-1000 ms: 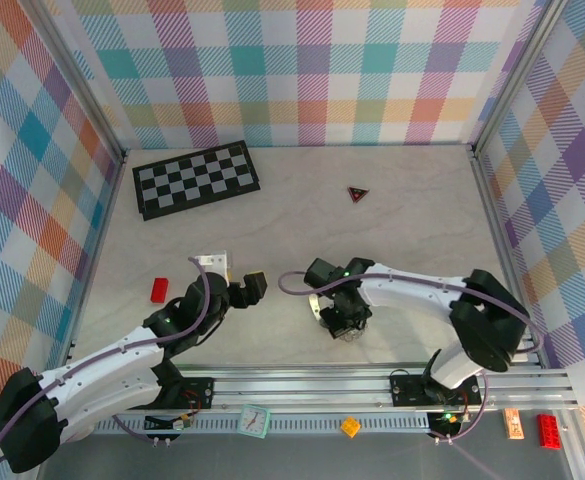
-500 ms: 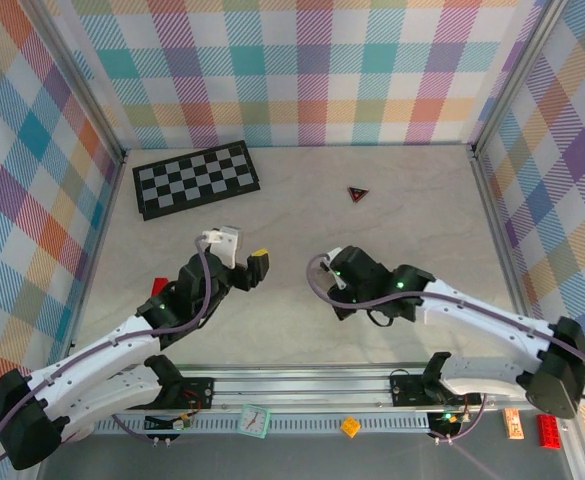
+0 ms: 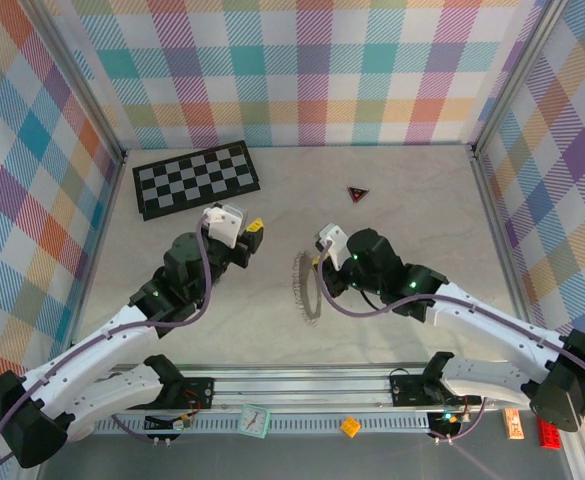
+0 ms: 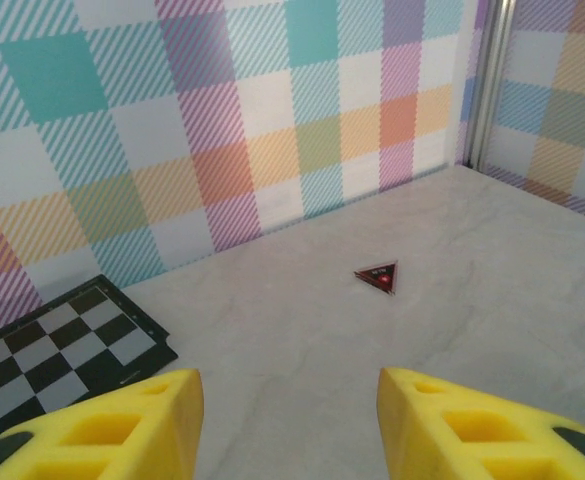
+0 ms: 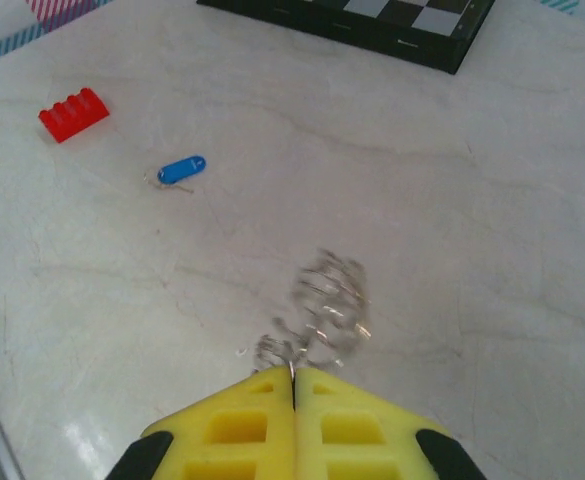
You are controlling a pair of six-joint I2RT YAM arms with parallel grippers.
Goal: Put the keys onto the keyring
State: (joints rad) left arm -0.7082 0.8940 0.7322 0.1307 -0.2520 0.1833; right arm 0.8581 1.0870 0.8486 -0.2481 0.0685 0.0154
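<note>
Plaid walls, pale tabletop (image 3: pixel 422 210). We see the right gripper (image 5: pixel 294 376) with its fingers pressed together, pinching the keyring (image 3: pixel 307 287) by its rim; the ring hangs in the air above mid-table. Left gripper (image 4: pixel 290 400) has its fingers spread with nothing between them and faces the dark triangle (image 4: pixel 378 276). Blue key (image 5: pixel 180 170) lies flat near the red brick (image 5: pixel 73 113), apart from the ring.

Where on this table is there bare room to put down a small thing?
Bare: the far right corner, between the dark triangle and the right wall; also the strip between the checkerboard and that triangle. Crowded: the middle, where the left gripper and right gripper holding the keyring meet; the blue key and red brick lie nearby.
</note>
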